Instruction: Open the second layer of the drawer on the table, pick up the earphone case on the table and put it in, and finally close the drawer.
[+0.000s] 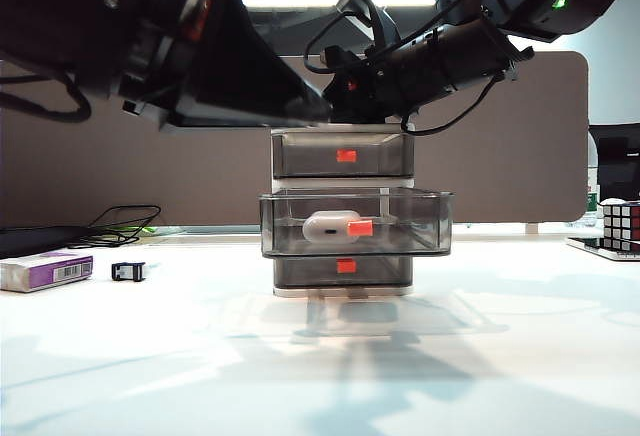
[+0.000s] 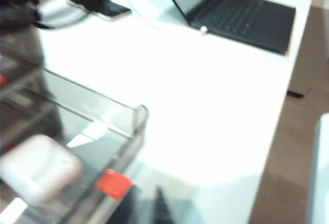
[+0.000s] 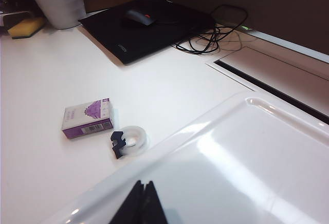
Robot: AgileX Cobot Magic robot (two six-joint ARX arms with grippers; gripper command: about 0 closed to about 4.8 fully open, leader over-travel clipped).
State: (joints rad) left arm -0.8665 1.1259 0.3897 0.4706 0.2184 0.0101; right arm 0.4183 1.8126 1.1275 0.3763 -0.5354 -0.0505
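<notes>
The table was white and wide, and the drawer unit stood in the middle of it. The middle drawer was pulled out. My right claw hung just over the unit's white top, its tips pinched together on nothing. My left claw was up beside the open drawer; the picture was too blurry to tell if it was wide or narrow. The earphone case lay inside the middle drawer, just behind its red tab. I thought only the closing was left. I should push the front flat, right at the tab, straight and slow, so the unit would not slide back
</notes>
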